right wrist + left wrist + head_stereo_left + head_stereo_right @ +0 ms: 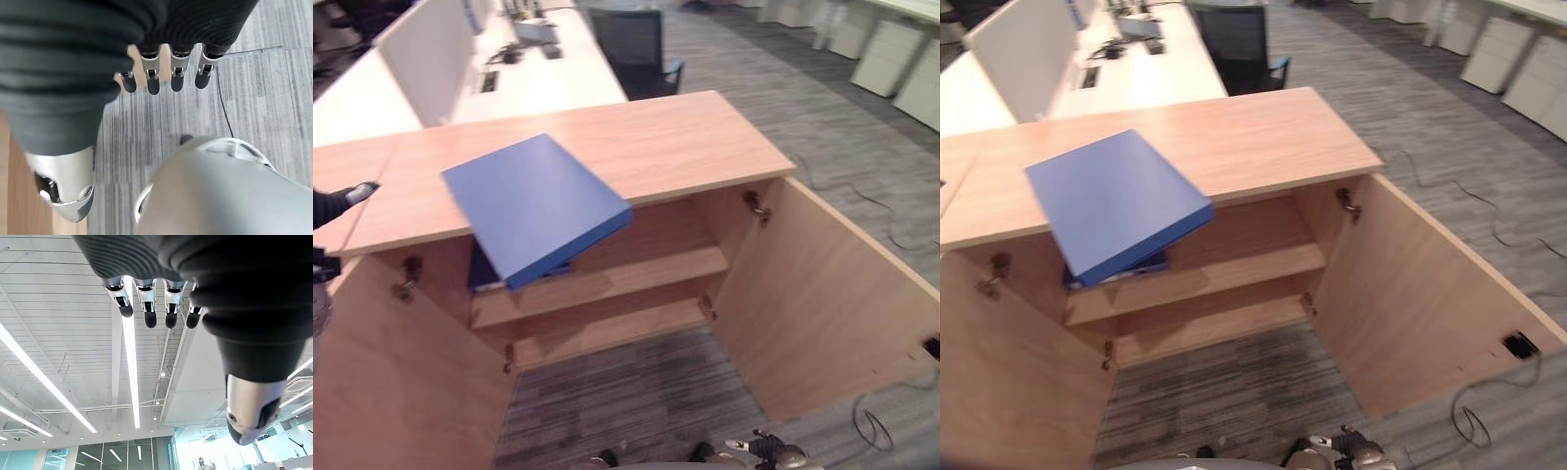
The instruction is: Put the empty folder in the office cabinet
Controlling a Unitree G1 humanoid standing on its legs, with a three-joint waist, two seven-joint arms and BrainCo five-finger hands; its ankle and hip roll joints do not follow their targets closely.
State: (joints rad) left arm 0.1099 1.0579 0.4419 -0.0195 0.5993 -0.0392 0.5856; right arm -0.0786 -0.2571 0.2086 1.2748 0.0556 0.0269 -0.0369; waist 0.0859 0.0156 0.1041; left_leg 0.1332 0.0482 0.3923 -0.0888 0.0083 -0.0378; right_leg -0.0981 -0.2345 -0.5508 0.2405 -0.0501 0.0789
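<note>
While both doors hang open, the scene reads as follows.

Left hand: raised, its wrist view looking up at a ceiling of long light strips; fingers straight and relaxed, thumb apart, nothing held or touched. From the head, the same hand shows at the far left, just beside the worktop's left edge.

Right hand: hanging low over the grey striped carpet; fingers straight in a row, loose, nothing between them. From the head it shows at the bottom, well apart from the cabinet.

Blue folder: lying flat on the front left part of the worktop, its near corner jutting out past the front edge, above the cabinet opening. No hand touches it. Something dark blue sits under it on the shelf's left end; what it is cannot be told.

Cabinet: light wood worktop, 2 doors swung outward, left door and right door, with 2 shelves inside.

Writing and labels: none readable on the folder cover or on the cabinet.

Behind: a white desk with a divider panel, and a dark office chair beyond the worktop's back edge.
</note>
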